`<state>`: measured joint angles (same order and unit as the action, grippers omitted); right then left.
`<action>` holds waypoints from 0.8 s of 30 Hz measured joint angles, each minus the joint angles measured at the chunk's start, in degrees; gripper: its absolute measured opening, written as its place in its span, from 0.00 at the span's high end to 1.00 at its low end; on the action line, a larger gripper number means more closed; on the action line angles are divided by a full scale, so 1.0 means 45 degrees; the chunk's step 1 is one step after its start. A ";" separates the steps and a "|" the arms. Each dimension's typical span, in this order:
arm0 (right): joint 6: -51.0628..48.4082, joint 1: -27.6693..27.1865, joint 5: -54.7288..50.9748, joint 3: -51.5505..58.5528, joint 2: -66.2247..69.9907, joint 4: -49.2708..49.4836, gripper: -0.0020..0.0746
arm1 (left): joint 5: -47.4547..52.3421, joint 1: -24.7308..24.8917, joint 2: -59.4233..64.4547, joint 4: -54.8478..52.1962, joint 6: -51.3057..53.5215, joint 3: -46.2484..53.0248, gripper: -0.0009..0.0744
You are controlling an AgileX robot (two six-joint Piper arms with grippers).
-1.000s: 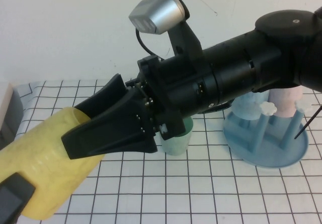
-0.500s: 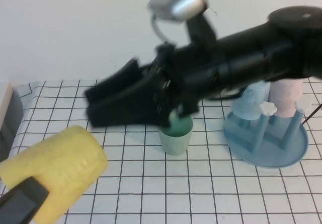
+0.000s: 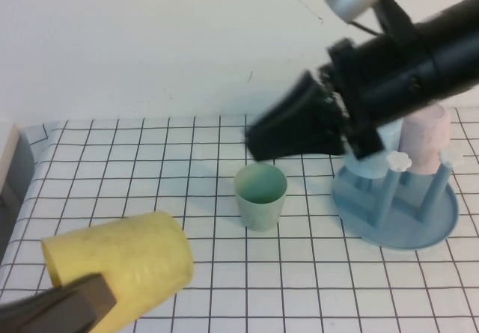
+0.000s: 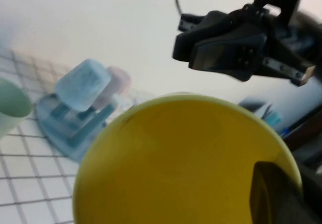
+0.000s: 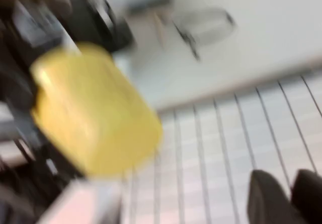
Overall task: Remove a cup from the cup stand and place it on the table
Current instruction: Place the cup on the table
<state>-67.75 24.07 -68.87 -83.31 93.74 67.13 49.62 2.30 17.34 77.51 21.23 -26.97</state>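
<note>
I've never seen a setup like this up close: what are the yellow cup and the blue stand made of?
The cup, gripped by the left gripper, looks like matte, slightly translucent plastic. The cup stand, below the right gripper, seems glossy moulded plastic, judging by its even pale-blue sheen. Neither can be confirmed by sight.

Pale green tumbler point(image 3: 260, 196): upright on the grid cloth, mouth up, just beside the blue tray.
Light blue tumbler point(image 4: 83, 84): inverted, tilted on a peg.
Pink tumbler point(image 3: 426, 137): inverted on a peg, beside the light blue one.
Wall point(image 3: 150, 41): plain white, behind.
</note>
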 joint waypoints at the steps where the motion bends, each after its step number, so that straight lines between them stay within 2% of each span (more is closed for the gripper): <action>1: 0.0436 -0.0080 -0.0028 0.0000 -0.0249 -0.0978 0.86 | 0.0319 0.0000 0.0318 -0.0631 -0.0031 -0.0436 0.98; 4: 0.1953 -0.0159 -0.0176 0.0000 -0.1003 -0.3987 0.94 | 0.1542 0.0000 0.2085 -0.2874 -0.0062 -0.2109 0.98; 7: 0.3546 -0.0159 -0.0326 0.0048 -0.1802 -0.6594 0.96 | 0.2577 0.0000 0.3898 -0.4457 0.0183 -0.3395 0.98; 11: 0.5313 -0.0159 -0.0394 0.0048 -0.2599 -0.9371 0.97 | 0.2921 0.0177 0.5945 -0.5057 0.0802 -0.4187 0.98; 14: 0.6246 -0.0159 -0.0394 0.0048 -0.3122 -1.0636 0.97 | 0.2485 0.0922 0.7191 -0.5179 0.1137 -0.4387 0.98; 17: 0.6822 -0.0159 -0.0394 0.0048 -0.3612 -1.1528 0.97 | 0.1642 0.2385 0.8365 -0.5306 0.1429 -0.4388 0.98; 24: 0.7506 -0.0159 -0.0394 0.0284 -0.4468 -1.2421 0.97 | -0.2419 0.7062 1.1543 -0.6901 0.1145 -0.4952 0.98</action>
<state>-33.98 23.36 -70.64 -82.03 73.63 11.24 38.73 34.07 69.29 46.45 26.38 -49.26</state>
